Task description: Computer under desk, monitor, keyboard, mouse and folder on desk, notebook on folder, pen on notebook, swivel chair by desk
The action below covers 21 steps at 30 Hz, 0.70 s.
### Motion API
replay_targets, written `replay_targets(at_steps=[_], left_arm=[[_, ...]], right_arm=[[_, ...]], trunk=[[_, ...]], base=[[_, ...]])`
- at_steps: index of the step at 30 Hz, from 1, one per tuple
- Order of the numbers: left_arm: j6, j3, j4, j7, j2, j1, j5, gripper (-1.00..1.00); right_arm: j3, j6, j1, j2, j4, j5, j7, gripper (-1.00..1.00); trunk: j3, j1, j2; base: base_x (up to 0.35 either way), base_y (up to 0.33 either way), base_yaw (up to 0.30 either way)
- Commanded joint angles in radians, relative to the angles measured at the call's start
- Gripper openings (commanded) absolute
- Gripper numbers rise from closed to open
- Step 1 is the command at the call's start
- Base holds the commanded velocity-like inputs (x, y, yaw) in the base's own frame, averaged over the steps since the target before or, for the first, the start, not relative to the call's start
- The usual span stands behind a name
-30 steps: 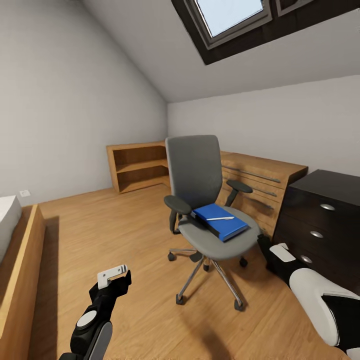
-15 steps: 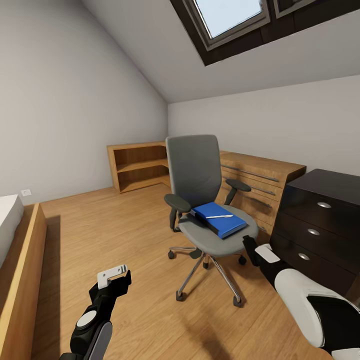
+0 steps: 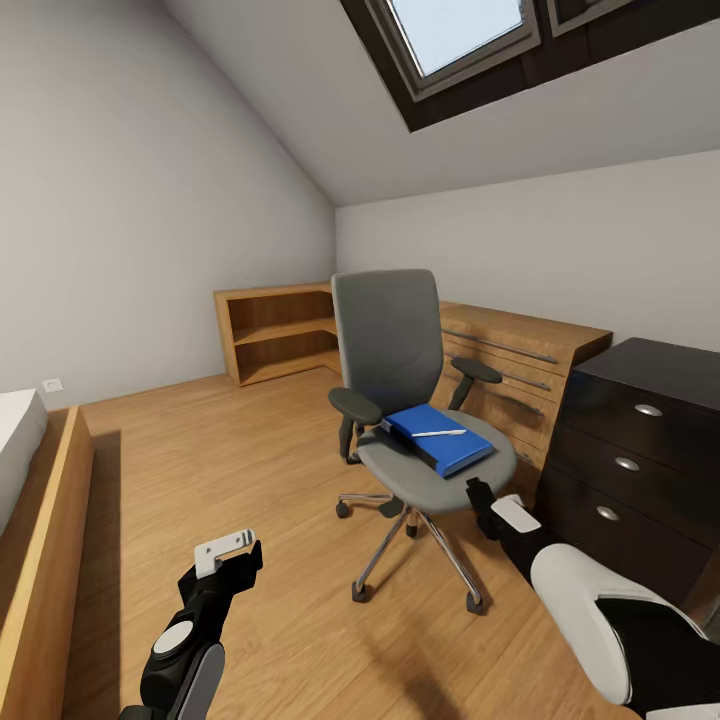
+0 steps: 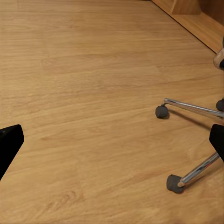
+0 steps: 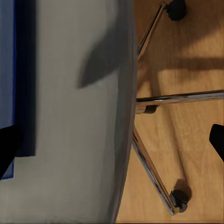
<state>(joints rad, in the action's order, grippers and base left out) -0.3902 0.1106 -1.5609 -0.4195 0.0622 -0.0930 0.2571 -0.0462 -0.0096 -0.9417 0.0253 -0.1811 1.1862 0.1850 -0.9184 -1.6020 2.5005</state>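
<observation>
The blue folder (image 3: 440,440), a white pen (image 3: 439,433) on top, lies on the swivel chair (image 3: 400,380) beside the black chest of drawers (image 3: 640,420), as the right tool (image 3: 495,512) hovers released at the seat's edge and the left tool (image 3: 228,560) hangs released over the floor.

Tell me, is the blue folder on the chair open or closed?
Closed. The folder lies flat on the swivel chair seat as one shut slab, with the pen resting on top.
</observation>
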Motion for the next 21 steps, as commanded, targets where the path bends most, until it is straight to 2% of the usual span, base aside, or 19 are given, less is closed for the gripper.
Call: replay_targets(at_steps=[1, 18, 21], left_arm=[[-0.002, 0.001, -0.001, -0.008, 0.0, -0.001, 0.01, 1.0], [-0.003, 0.003, -0.007, -0.006, 0.004, -0.001, 0.009, 1.0], [-0.003, 0.004, -0.008, -0.006, 0.005, -0.001, 0.01, 1.0]], right_arm=[[-0.004, 0.0, 0.001, -0.001, -0.001, 0.003, 0.004, 1.0], [-0.006, 0.0, 0.001, -0.002, -0.001, 0.004, 0.004, 1.0], [-0.006, 0.0, 0.001, -0.001, -0.001, 0.004, 0.004, 1.0]], trunk=[[-0.001, 0.0, 0.0], [-0.001, 0.0, 0.0], [-0.013, -0.001, 0.001]], base=[[0.0, 0.0, 0.0], [0.0, 0.0, 0.0], [0.0, 0.0, 0.0]])
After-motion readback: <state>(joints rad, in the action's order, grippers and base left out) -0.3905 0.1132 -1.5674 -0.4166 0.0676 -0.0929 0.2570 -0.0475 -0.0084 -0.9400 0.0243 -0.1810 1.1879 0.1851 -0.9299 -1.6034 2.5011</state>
